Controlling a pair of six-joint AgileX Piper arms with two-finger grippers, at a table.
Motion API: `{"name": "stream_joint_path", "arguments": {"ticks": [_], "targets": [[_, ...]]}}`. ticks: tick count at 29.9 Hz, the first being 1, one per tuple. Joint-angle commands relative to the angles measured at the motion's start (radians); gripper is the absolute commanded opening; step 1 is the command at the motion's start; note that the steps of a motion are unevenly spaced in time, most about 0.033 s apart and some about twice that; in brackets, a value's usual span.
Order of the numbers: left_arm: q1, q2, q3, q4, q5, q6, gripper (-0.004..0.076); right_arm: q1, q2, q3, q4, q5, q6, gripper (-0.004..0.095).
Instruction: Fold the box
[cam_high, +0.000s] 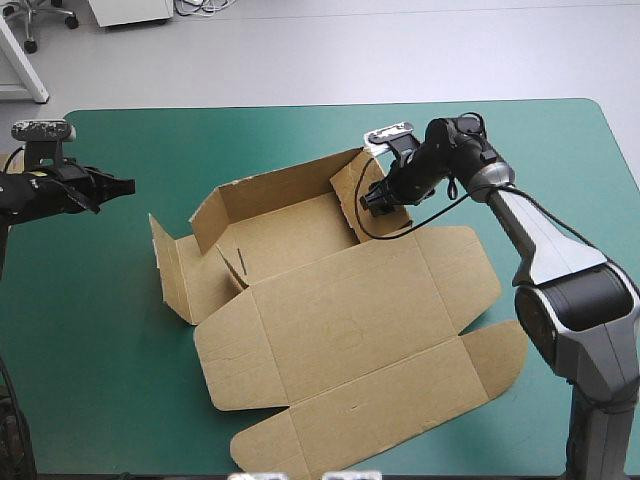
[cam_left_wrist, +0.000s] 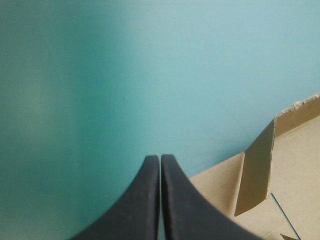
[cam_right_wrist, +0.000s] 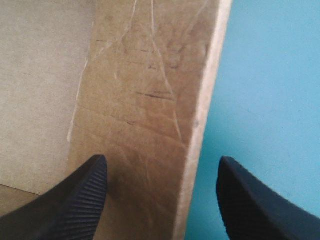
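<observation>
Several walls of the box (cam_high: 340, 310) stand raised as the spread-fingered right gripper (cam_high: 374, 202) straddles the far-right one, apparently to pinch next; left gripper (cam_high: 118, 186) hovers closed.

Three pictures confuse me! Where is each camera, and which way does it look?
High view: above, behind the robot, looking down at table and box; both arms show.
Left wrist view: on that wrist, past the shut left gripper to a box corner.
Right wrist view: on that wrist; open right gripper, a box wall's edge between its fingers.
All share the box.
</observation>
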Motion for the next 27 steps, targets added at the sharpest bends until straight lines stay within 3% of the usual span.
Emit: {"name": "stream_joint_path", "arguments": {"ticks": [1, 6, 8, 9, 13, 23, 27], "targets": [[0.002, -0.033, -0.025, -0.033, -0.038, -0.004, 0.0005, -0.003, -0.022, -0.045, 0.021, 0.02, 0.011, 0.0595], [0.002, -0.033, -0.025, -0.031, -0.038, -0.004, 0.0005, -0.003, -0.009, -0.045, 0.018, 0.03, 0.027, 0.0592], [0.002, -0.033, -0.025, -0.031, -0.038, -0.004, 0.0005, -0.003, -0.009, -0.045, 0.014, 0.035, 0.027, 0.0536], [0.002, -0.033, -0.025, -0.029, -0.038, -0.004, 0.0005, -0.003, -0.009, -0.045, 0.012, 0.035, 0.027, 0.0458], [0.002, -0.033, -0.025, -0.029, -0.038, -0.004, 0.0005, -0.003, -0.009, -0.045, 0.002, 0.072, 0.031, -0.0014], [0.002, -0.033, -0.025, -0.029, -0.038, -0.004, 0.0005, -0.005, -0.047, -0.045, -0.119, 0.087, 0.181, 0.0], [0.002, -0.033, -0.025, -0.029, -0.038, -0.004, 0.0005, -0.038, -0.082, -0.047, -0.112, 0.096, 0.203, 0.0]]}}
